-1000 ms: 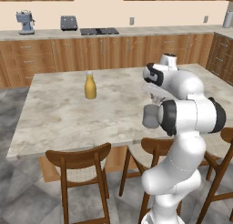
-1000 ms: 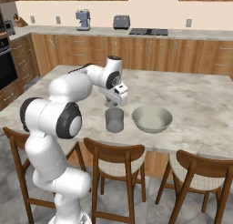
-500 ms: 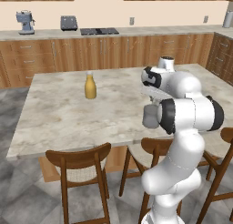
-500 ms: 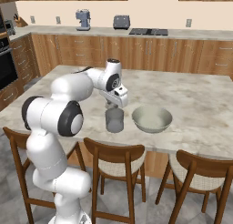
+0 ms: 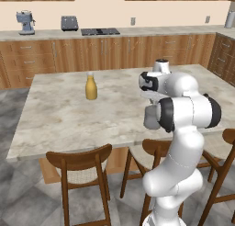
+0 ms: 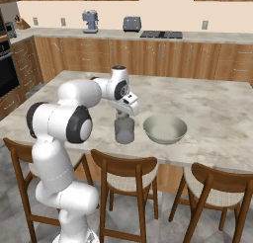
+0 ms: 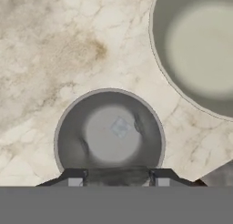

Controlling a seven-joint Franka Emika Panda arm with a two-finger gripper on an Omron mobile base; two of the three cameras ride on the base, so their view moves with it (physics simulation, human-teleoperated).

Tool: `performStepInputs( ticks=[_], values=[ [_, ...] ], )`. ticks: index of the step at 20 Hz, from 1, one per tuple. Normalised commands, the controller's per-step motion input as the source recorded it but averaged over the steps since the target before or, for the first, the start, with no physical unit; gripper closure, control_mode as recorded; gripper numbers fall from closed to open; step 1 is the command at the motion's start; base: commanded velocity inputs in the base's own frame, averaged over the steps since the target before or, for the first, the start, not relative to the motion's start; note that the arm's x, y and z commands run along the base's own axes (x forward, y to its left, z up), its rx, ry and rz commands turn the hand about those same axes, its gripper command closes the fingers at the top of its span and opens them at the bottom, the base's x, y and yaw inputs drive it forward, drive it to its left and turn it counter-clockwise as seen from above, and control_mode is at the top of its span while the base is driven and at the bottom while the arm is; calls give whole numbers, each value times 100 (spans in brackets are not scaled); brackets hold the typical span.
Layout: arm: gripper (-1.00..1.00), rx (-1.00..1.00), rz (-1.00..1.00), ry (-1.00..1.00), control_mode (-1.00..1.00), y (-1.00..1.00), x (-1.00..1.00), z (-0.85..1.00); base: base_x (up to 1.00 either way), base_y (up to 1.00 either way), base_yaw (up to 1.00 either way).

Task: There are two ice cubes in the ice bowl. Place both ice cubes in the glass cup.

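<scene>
The grey translucent glass cup [image 6: 124, 131] stands on the island counter just left of the ice bowl [image 6: 149, 130]. In the hand view I look straight down into the glass cup [image 7: 73, 141], and one small ice cube [image 7: 120, 127] lies on its bottom. My gripper [image 6: 125, 112] hangs directly over the cup's mouth, pointing down. Between its fingertips [image 7: 75, 178] nothing is held. The ice bowl [image 7: 166, 50] shows no cube in the part I see. In the left base view my arm partly covers the cup [image 5: 149, 119].
A yellow bottle [image 5: 91, 87] stands on the far left part of the island. Wooden chairs [image 6: 126, 180] line the near edge of the counter. Coffee machine [image 6: 90, 20] and toaster [image 6: 131, 23] sit on the back counter.
The gripper has come down a little toward the cup's mouth, staying above it. Cup and bowl have not moved.
</scene>
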Motion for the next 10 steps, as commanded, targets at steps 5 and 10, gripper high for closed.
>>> performStepInputs(
  ticks=[5,10],
  values=[
    [100,-5,5,0,-100,0,16,-8,0,0,0],
    [100,0,3,0,-100,-4,14,-5,0,0,0]
  ],
)
